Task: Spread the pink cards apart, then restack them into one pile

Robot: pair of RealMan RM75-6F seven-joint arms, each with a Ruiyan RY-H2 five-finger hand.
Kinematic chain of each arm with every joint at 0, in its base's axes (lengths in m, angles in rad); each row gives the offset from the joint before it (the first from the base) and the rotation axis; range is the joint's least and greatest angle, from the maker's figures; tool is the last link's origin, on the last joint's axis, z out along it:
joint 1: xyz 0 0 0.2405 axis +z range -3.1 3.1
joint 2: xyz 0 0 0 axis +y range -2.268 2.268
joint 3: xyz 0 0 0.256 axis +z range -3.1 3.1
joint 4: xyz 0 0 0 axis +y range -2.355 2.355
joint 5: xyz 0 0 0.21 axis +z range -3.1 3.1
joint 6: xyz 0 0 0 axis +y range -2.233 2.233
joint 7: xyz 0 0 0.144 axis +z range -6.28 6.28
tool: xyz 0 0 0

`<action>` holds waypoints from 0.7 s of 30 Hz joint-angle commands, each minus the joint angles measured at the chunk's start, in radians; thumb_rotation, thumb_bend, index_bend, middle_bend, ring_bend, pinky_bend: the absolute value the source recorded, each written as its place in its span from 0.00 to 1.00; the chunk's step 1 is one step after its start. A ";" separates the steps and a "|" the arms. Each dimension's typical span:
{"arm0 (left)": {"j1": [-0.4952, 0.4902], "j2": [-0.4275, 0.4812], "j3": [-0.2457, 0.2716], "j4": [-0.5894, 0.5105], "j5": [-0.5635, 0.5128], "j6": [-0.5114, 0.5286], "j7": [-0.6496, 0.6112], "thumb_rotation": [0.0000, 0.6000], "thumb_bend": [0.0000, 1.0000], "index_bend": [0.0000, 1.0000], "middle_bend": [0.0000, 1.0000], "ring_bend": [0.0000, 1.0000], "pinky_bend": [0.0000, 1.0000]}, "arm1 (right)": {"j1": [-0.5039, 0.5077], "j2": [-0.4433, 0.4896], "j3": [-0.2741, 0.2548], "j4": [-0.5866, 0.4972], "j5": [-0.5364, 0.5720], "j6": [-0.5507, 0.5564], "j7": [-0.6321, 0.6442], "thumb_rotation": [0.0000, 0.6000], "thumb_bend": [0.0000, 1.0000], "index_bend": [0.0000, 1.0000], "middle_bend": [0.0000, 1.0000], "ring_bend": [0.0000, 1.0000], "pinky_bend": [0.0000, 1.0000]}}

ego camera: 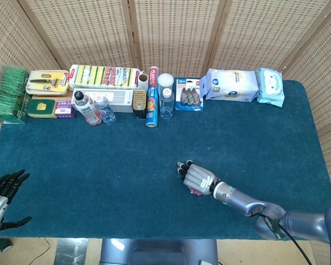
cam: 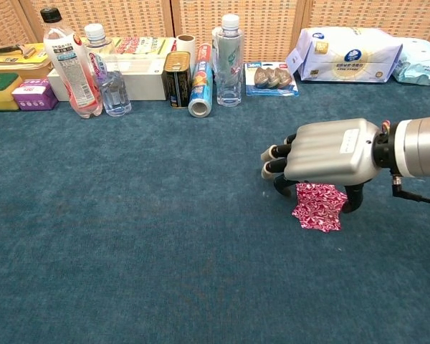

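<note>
Teal-carpeted desk [cam: 129,251] before wicker screens [ego camera: 171,33]; right hand [cam: 330,150] palm-down over patterned pink cards [cam: 317,208], grasp unclear; left hand [ego camera: 3,190] released at desk edge.

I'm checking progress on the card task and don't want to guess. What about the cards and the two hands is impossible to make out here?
- pink cards: the right hand covers their upper part in the chest view; only a sliver shows in the head view. How many there are, and whether they are held, cannot be told.
- left hand: cut off by the left edge in the head view, absent from the chest view.
</note>
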 commanded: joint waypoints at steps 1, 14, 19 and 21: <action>0.000 0.000 0.000 0.000 -0.001 0.001 -0.001 1.00 0.05 0.00 0.00 0.00 0.02 | -0.006 0.014 0.002 -0.016 -0.005 0.016 0.007 1.00 0.10 0.31 0.16 0.08 0.23; 0.009 0.002 0.003 0.009 0.010 0.021 -0.013 1.00 0.05 0.00 0.00 0.00 0.02 | -0.120 0.201 0.030 -0.169 -0.063 0.273 0.145 1.00 0.07 0.19 0.13 0.09 0.24; 0.021 -0.003 0.006 0.019 0.022 0.044 -0.005 1.00 0.05 0.00 0.00 0.00 0.02 | -0.257 0.296 0.011 -0.179 -0.130 0.500 0.330 1.00 0.06 0.18 0.13 0.09 0.23; 0.025 -0.005 0.006 0.022 0.022 0.050 0.000 1.00 0.05 0.00 0.00 0.00 0.02 | -0.306 0.307 0.004 -0.150 -0.151 0.575 0.400 1.00 0.06 0.18 0.13 0.09 0.23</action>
